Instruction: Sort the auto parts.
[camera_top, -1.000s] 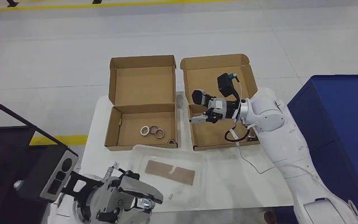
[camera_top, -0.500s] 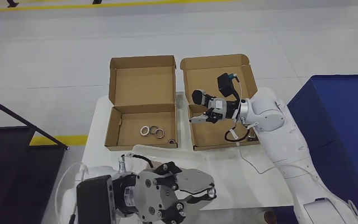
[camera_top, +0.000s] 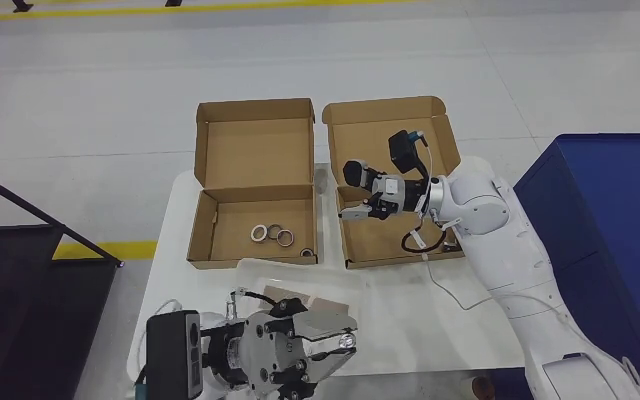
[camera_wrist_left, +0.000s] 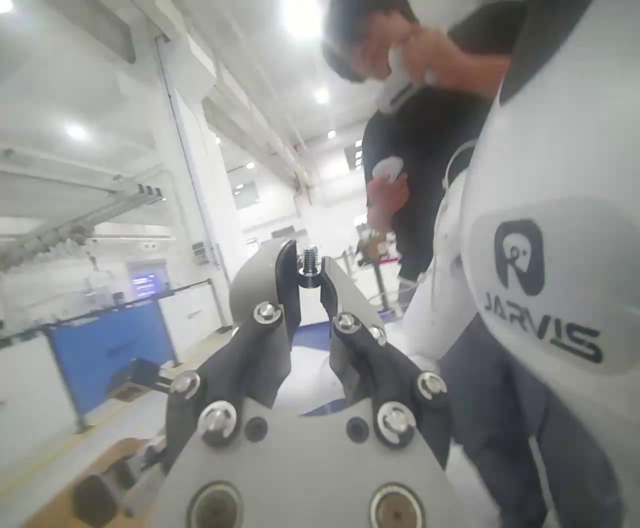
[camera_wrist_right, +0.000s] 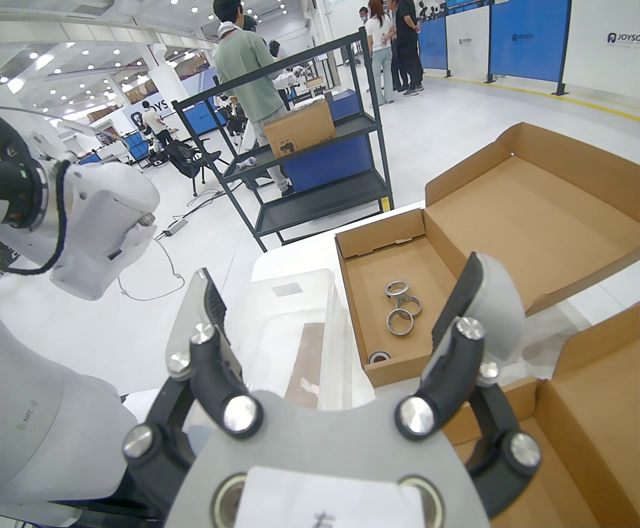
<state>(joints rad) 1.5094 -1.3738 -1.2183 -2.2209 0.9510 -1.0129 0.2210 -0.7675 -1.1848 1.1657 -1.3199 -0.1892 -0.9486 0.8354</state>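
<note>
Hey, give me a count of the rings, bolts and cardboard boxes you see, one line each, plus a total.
Rings: 4, all in one box
Bolts: 1, held in the left claw
Cardboard boxes: 2
Total: 7

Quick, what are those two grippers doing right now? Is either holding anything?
Left gripper: closed on a small bolt.
Right gripper: open, holding nothing.
</note>
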